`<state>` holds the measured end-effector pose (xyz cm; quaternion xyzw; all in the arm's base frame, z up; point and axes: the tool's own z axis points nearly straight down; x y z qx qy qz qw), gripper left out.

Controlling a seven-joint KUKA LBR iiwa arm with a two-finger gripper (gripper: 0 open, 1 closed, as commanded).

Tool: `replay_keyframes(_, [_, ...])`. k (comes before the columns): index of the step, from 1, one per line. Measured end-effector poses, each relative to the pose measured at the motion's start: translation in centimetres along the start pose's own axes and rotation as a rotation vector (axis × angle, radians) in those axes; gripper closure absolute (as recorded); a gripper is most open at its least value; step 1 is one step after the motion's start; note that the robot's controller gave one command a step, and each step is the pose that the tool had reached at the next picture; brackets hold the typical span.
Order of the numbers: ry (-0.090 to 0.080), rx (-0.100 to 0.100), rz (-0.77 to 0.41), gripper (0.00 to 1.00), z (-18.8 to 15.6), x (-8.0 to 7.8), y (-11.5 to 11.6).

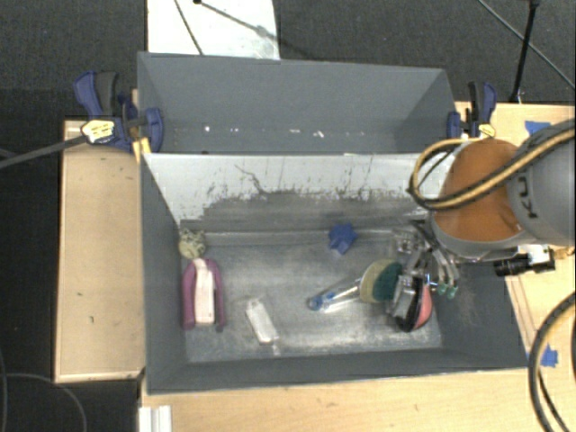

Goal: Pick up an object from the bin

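Brush [355, 292], blue handle with a round tan-and-green head, looks like the candidate. It lies just in front of the blue block [341, 238], handle end pointing away from the arm, head on the arm's side of the block

Gripper [409, 300] sits low in the bin [288, 367], further to the arm's side of the block than the brush head and right against it. A red-and-black thing [420, 311] is in the same spot, touching or under the gripper, and I can't tell whether it's gripped. Gripper opening: can't tell, wrist and clutter hide it

Step, as I read it: at the grasp point, lift not yet done. Next move calls for a clean close on one item only, the head or the red-and-black thing, not both, then a straight lift. Risk: the round head slips, or the handle drags along

White piece [261, 320] and pink bottle [200, 293] lie well apart from the block, on the side away from the arm, out of the way
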<state>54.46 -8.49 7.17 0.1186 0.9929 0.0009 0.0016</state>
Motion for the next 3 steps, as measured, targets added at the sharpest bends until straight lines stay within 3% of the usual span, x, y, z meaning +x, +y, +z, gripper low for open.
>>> replay_keyframes(1, [-0.011, 0.001, -0.001, 1.0, -0.3, -0.3, -0.1])
replay_keyframes(2, [-0.003, 0.001, -0.04, 1.0, -0.1, -4.0, -0.9])
replay_keyframes(3, [-0.006, 0.001, -0.046, 1.0, -14.6, 0.8, 0.5])
